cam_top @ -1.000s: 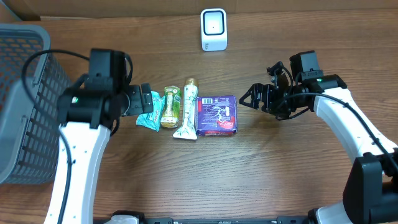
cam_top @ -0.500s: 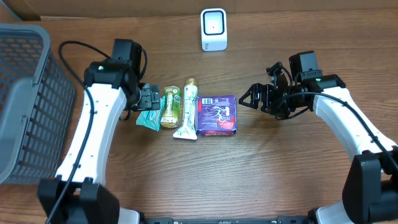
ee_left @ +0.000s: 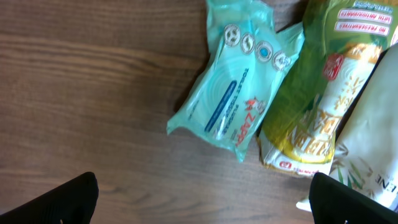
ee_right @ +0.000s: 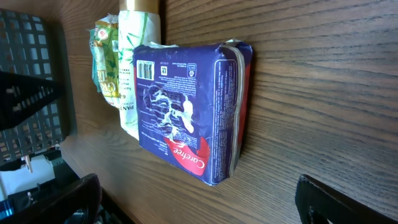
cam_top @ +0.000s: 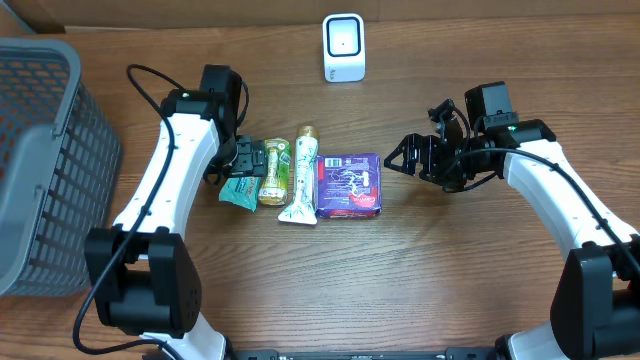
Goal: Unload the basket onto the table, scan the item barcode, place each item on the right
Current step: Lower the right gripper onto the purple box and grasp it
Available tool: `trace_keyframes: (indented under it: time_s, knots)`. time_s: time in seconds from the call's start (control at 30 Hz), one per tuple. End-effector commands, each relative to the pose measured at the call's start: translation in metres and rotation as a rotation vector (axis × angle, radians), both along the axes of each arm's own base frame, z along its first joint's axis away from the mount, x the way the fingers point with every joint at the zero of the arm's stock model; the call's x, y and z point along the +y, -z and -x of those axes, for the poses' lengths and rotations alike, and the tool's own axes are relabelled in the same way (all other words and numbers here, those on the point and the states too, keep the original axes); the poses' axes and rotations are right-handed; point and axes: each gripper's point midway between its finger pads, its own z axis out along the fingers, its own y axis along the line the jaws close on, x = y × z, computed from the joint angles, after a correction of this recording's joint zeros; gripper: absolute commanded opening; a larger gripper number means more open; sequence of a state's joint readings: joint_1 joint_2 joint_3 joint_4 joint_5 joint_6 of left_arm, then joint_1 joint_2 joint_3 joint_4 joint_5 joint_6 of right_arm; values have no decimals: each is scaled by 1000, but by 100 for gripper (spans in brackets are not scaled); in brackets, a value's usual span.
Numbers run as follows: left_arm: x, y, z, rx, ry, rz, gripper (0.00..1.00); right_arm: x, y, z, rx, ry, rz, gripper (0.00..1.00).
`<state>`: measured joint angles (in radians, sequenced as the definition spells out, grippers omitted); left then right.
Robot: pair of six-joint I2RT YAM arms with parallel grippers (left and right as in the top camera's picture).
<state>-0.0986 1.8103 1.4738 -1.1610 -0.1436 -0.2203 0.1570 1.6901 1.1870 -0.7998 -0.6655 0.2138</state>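
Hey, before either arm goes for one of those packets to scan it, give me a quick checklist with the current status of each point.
1. Left gripper open: ok.
2. Right gripper open: ok.
3. Both holding nothing: ok.
4. Barcode showing on the purple Carefree pack: ok, on its top face.
5. Teal packet shows one too: cannot tell.
6. White scanner upright, nothing in front of it: ok.
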Motion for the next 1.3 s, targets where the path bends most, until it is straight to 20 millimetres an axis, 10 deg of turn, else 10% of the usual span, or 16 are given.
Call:
trace_keyframes:
  time_s: [0.0, 0.2, 0.6, 1.27]
  knots:
    - [-3, 5, -4, -1, 45, 12, 99, 1, 3, 1, 10, -2, -8, 100]
    - [-9, -2, -16, -56, 147, 104, 100, 1, 3, 3, 22, -1, -6, 100]
    - [42, -7, -18, -108, 48, 280, 100, 1, 4, 3, 18, -1, -7, 100]
    - [60, -6, -17, -101, 48, 206, 100, 0, 4, -2, -2, 5, 0, 100]
